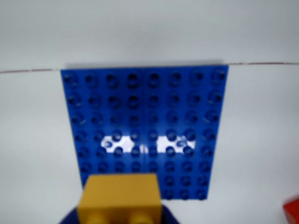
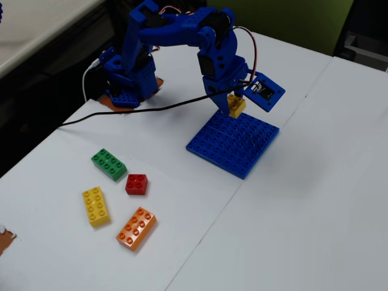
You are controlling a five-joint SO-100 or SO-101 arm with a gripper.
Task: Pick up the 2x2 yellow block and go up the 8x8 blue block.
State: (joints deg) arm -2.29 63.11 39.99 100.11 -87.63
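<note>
My gripper point(image 2: 236, 104) is shut on the 2x2 yellow block point(image 2: 237, 107) and holds it in the air just above the far edge of the 8x8 blue block point(image 2: 233, 143). In the wrist view the yellow block point(image 1: 120, 196) fills the bottom centre, studs toward the camera, between blue jaws. The blue baseplate point(image 1: 145, 130) lies flat beyond it, with two bright glare patches on its studs. The block looks clear of the plate in the fixed view.
Loose bricks lie on the white table at the left of the fixed view: a green one point(image 2: 109, 164), a red one point(image 2: 136, 183), a long yellow one point(image 2: 96, 206), an orange one point(image 2: 136, 228). The arm's base point(image 2: 127, 82) stands at the back. A red corner point(image 1: 292, 211) shows in the wrist view.
</note>
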